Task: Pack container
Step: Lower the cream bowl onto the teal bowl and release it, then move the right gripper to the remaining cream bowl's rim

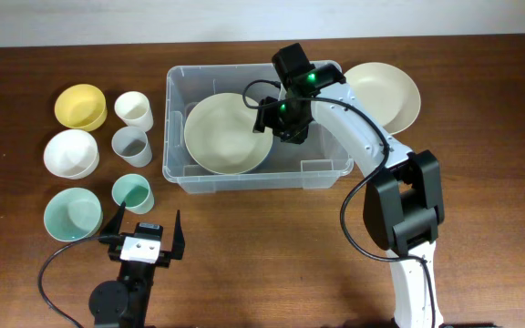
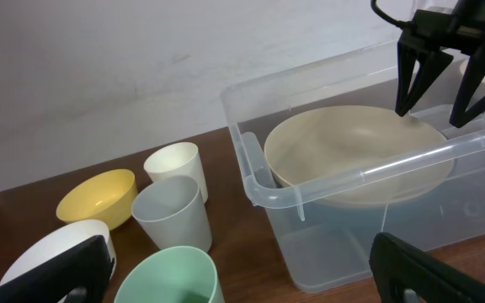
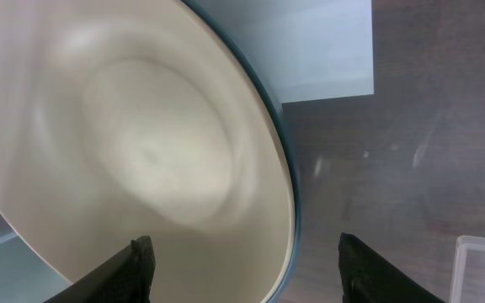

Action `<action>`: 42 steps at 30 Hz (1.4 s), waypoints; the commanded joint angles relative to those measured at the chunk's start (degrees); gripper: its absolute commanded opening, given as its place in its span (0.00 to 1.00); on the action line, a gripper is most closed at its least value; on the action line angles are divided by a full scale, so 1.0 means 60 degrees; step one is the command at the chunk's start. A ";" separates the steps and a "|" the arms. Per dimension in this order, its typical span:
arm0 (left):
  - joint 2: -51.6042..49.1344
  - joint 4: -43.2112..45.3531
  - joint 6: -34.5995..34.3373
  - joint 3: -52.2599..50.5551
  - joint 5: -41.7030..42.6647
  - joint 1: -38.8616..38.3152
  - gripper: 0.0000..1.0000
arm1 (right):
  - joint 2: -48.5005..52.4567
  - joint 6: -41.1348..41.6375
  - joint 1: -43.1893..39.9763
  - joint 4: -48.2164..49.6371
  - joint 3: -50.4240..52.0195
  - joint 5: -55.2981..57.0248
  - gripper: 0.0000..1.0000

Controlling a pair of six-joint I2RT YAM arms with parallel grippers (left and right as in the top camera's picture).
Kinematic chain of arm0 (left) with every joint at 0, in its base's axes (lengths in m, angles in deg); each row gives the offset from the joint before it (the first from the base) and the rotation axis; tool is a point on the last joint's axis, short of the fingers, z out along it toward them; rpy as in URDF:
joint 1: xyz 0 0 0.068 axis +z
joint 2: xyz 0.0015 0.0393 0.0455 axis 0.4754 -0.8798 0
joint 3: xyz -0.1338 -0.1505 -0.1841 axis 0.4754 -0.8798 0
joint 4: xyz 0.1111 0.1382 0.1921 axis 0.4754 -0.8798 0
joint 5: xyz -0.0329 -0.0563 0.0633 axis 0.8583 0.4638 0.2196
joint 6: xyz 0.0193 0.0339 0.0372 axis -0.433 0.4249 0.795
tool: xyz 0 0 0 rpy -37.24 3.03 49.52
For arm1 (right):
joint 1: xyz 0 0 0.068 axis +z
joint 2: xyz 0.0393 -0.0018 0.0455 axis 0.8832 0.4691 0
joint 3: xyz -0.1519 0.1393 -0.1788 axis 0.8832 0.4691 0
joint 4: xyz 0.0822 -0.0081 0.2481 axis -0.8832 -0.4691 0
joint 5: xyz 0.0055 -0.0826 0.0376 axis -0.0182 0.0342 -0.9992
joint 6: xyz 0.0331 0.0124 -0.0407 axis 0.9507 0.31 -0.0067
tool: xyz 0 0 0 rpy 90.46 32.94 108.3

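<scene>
The container is a clear rectangular bin at the middle back of the table. A large cream plate lies tilted inside it, toward its left end. My right gripper hangs over the plate's right edge, inside the bin. In the right wrist view its fingers stand apart on either side of the plate's rim without touching it, so the right gripper is open. My left gripper is open at the front left, just in front of a green cup, and holds nothing.
Left of the bin stand a yellow bowl, a white bowl, a green bowl, a white cup and a translucent cup. A second cream plate lies right of the bin.
</scene>
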 commanded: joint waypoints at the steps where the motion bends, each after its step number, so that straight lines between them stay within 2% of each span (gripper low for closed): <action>1: 0.0069 -0.0040 0.0113 -0.0033 0.0106 0.0058 1.00 | 0.0091 -0.0066 -0.0168 -0.0142 -0.0382 0.0022 0.66; 5: 0.0069 -0.0040 0.0113 -0.0033 0.0106 0.0058 1.00 | -0.0069 -0.0415 -0.0463 -0.0750 -0.1279 0.0076 0.65; 10: 0.0069 -0.0040 0.0113 -0.0033 0.0106 0.0058 1.00 | -0.0397 -0.0488 -0.1209 -0.2000 -0.3308 0.1027 0.67; 15: 0.0069 -0.0040 0.0113 -0.0033 0.0106 0.0058 1.00 | -0.0426 0.0004 -0.2801 -0.3639 -0.5880 0.1406 0.83; 19: 0.0069 -0.0040 0.0113 -0.0033 0.0106 0.0055 1.00 | -0.0426 0.0484 -0.4459 -0.4721 -0.6561 0.1647 0.87; 23: 0.0069 -0.0040 0.0113 -0.0033 0.0106 0.0058 1.00 | -0.0204 0.0317 -0.5872 -0.5595 -0.6251 0.1650 0.88; 28: 0.0069 -0.0040 0.0113 -0.0033 0.0106 0.0058 1.00 | 0.0087 -0.0761 -0.6390 -0.5588 -0.4983 0.1625 0.88; 36: 0.0069 -0.0040 0.0113 -0.0033 0.0106 0.0058 1.00 | 0.0135 -0.0885 -0.6247 -0.3355 -0.1912 0.1322 0.88; 42: 0.0069 -0.0040 0.0113 -0.0033 0.0106 0.0058 1.00 | 0.0135 -0.1009 -0.6222 -0.2044 -0.0313 0.1257 0.87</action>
